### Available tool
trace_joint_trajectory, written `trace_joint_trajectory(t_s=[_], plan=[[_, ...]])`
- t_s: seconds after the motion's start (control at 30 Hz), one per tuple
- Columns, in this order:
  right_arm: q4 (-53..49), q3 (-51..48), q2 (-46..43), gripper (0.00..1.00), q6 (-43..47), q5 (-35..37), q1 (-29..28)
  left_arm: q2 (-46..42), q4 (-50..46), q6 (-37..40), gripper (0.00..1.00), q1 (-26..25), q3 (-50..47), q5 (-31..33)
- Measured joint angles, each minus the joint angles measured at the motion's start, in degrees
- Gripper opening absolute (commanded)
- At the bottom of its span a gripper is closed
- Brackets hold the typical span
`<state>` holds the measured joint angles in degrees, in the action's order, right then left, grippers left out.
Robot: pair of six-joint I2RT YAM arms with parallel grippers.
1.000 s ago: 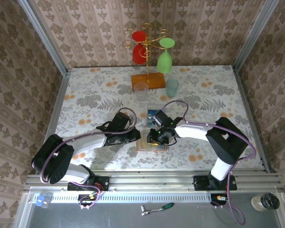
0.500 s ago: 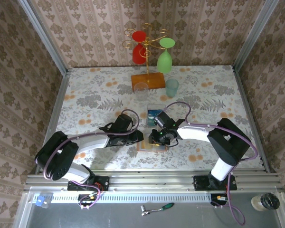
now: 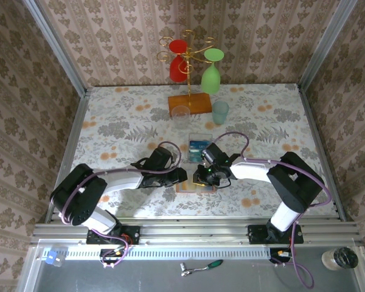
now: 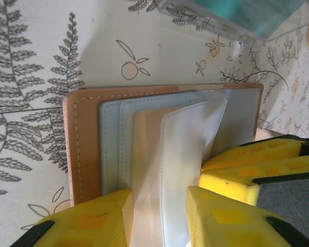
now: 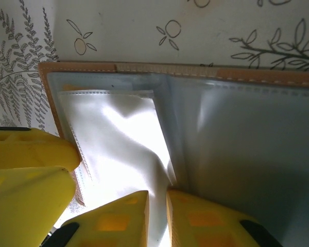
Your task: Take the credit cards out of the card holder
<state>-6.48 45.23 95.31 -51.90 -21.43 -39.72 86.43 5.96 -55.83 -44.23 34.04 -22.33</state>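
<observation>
The card holder [image 3: 193, 187] lies open on the table, salmon-brown edge [image 4: 82, 149] outside, blue-grey pockets and clear sleeves [image 4: 188, 149] fanned up inside. My left gripper [image 3: 181, 176] [image 4: 159, 198] is open, its yellow fingers either side of the raised sleeves. My right gripper [image 3: 202, 178] [image 5: 157, 198] comes in from the other side, slightly open at one clear sleeve [image 5: 118, 139] near the fold. Teal and blue credit cards [image 3: 199, 145] [image 4: 247, 10] lie in a clear plastic box just beyond the wallet. A pale tan tint shows behind one sleeve; whether it is a card I cannot tell.
The clear plastic box [image 3: 199, 139] sits close behind the wallet. Further back stand a clear glass [image 3: 180, 115], a teal cup [image 3: 220, 112] and an orange wooden rack base [image 3: 191, 102] with red and green glasses hanging. Both grippers crowd over the wallet, fingers nearly touching.
My left gripper has slid right onto the wallet's sleeves. The right gripper has shifted slightly right while staying on the wallet.
</observation>
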Motion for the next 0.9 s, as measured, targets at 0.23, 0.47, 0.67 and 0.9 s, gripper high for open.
trace_joint_trajectory(t_s=[0.23, 0.47, 0.67, 0.9], plan=[[2.0, -1.3, 0.0, 0.14, -1.0, -1.2, 0.9, 1.0, 1.7, -0.8, 0.3, 0.0, 0.1, -0.2], [3.5, -1.7, 0.0, 0.14, -1.3, -1.7, 1.2, 1.7, 1.8, -1.2, 0.21, -0.5, 1.0, -0.6], [3.7, -1.9, 0.0, 0.13, -1.3, -1.8, 1.2, 2.2, 1.8, -1.2, 0.23, -0.7, 2.1, -0.9], [3.7, -1.9, 0.0, 0.14, -1.3, -1.8, 1.2, 2.7, 1.2, -1.2, 0.28, -0.7, 2.2, -0.7]])
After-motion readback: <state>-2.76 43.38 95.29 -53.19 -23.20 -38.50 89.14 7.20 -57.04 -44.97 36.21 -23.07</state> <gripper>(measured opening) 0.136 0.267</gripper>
